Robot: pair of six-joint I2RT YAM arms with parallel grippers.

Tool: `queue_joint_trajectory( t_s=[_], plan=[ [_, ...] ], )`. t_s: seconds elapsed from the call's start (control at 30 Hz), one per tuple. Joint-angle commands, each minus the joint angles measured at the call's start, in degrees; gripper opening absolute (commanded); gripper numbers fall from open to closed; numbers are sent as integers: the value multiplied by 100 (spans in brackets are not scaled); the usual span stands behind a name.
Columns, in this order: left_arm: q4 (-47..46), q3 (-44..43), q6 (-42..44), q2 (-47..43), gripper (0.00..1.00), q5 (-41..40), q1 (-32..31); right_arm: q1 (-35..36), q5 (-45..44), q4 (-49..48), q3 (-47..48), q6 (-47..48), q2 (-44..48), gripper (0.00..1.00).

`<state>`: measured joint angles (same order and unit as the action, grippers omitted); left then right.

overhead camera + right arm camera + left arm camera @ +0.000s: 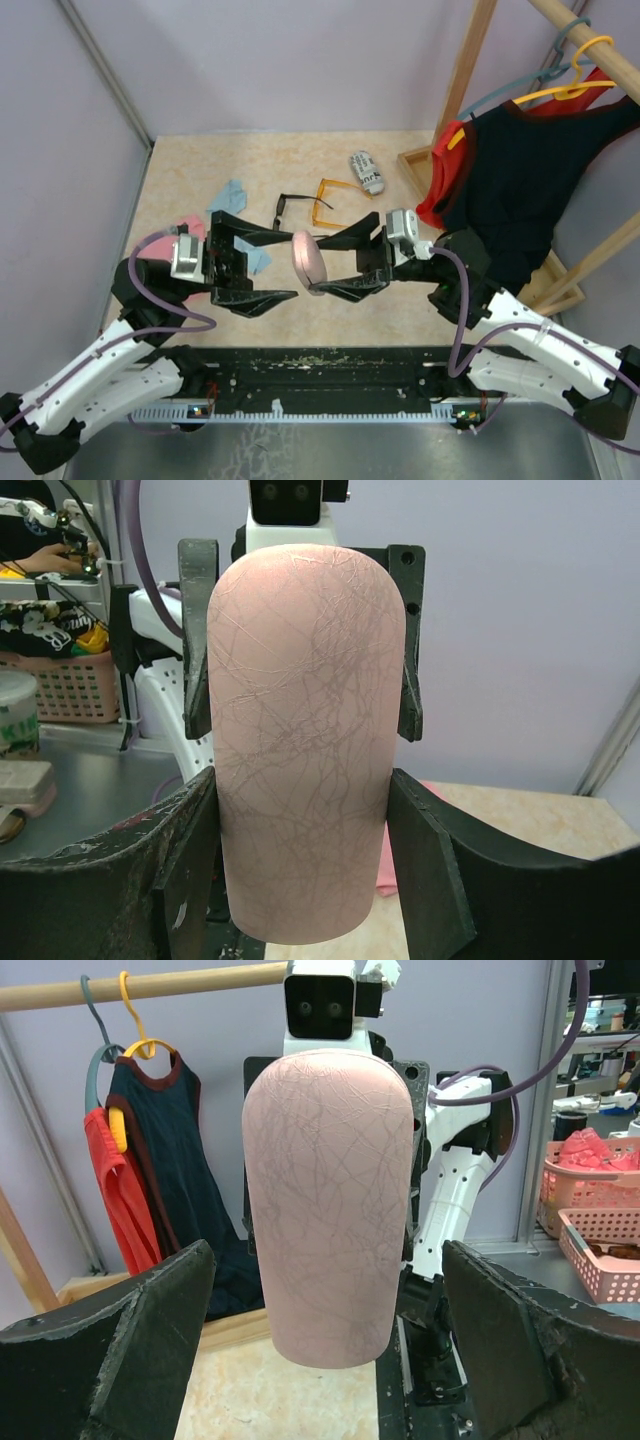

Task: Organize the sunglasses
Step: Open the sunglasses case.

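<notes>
The orange-framed sunglasses point(331, 201) and the thin black-framed pair point(288, 206) lie open on the table, behind both grippers. My right gripper point(318, 265) is shut on the pink oblong case point(307, 261) and holds it upright above the table. In the right wrist view the gripper point(300, 865) has both fingers point(432, 870) pressed on the sides of the case point(300, 750). My left gripper point(286, 266) is open wide, facing the case. In the left wrist view the case point(328, 1200) hangs between the gripper's point(325, 1355) fingers point(115, 1355) without touching them.
The black-and-white printed case point(367, 172) lies at the back right. A blue cloth point(229, 196) and a pink cloth point(186, 229) lie at the left. A wooden clothes rack point(470, 70) with hung garments point(505, 180) stands at the right. Walls close the back and left.
</notes>
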<state>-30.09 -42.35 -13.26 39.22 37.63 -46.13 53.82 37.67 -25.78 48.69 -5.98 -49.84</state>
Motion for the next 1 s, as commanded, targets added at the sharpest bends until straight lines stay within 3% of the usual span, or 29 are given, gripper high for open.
queue_joint_trajectory(
  t_s=[0.0,0.23,0.57,0.67,0.97],
  plan=[
    [-375,-198,-100,100,100,182,-1,19,47,-574,212,65,10,0],
    [-494,-228,-309,283,99,166,-1,19,27,-498,233,120,-80,0],
    [-533,-287,-431,498,83,213,-1,14,-25,-481,212,174,-131,0],
    [-533,-276,-427,523,73,253,0,17,-68,-482,203,167,-124,0],
    [-369,-246,-271,442,24,14,-1,19,-549,-250,161,202,-56,0]
  ],
)
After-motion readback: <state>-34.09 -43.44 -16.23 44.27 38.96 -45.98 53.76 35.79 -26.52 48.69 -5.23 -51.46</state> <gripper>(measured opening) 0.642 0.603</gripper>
